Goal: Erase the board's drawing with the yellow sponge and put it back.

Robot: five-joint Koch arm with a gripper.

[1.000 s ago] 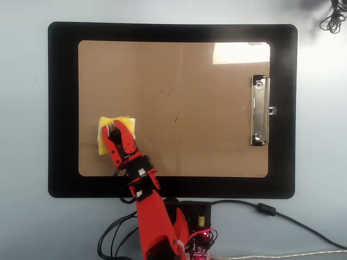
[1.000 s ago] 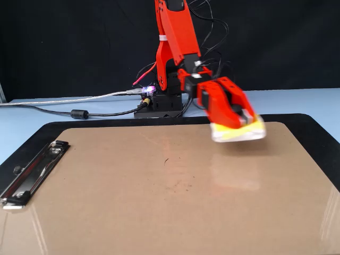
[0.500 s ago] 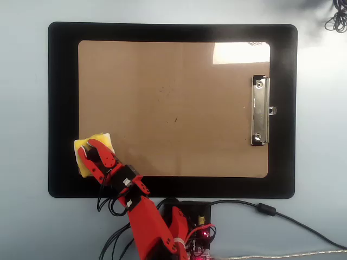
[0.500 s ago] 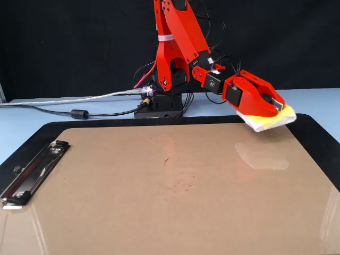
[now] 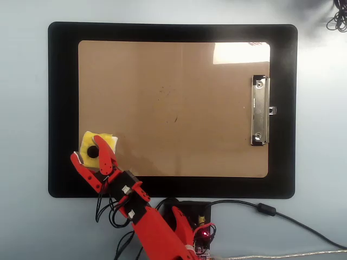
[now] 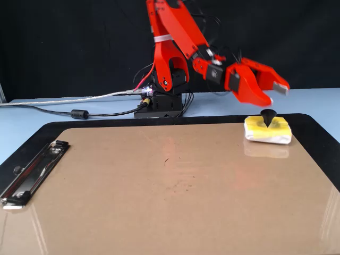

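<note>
The brown board [image 5: 179,97] [image 6: 159,207] lies on a black mat. The yellow sponge [image 5: 105,142] [image 6: 263,131], with its black knob up, rests flat on the board's near-left corner in the overhead view, far right in the fixed view. My red gripper [image 5: 87,149] [image 6: 274,94] hangs open just above the sponge, holding nothing, its jaws spread on either side of the knob. Of the drawing, only a tiny dark tick [image 5: 175,119] [image 6: 166,160] and faint specks show near the board's middle.
The silver clip [image 5: 260,111] [image 6: 32,172] sits on the board's short edge away from the sponge. The black mat [image 5: 62,81] [image 6: 321,135] frames the board. The arm's base [image 5: 187,214] [image 6: 162,103] and its cables [image 6: 64,111] lie just off the mat's edge.
The gripper carried the sponge from the board towards its corner, set it down there, opened and rose slightly. The sponge now lies free with its knob showing.
</note>
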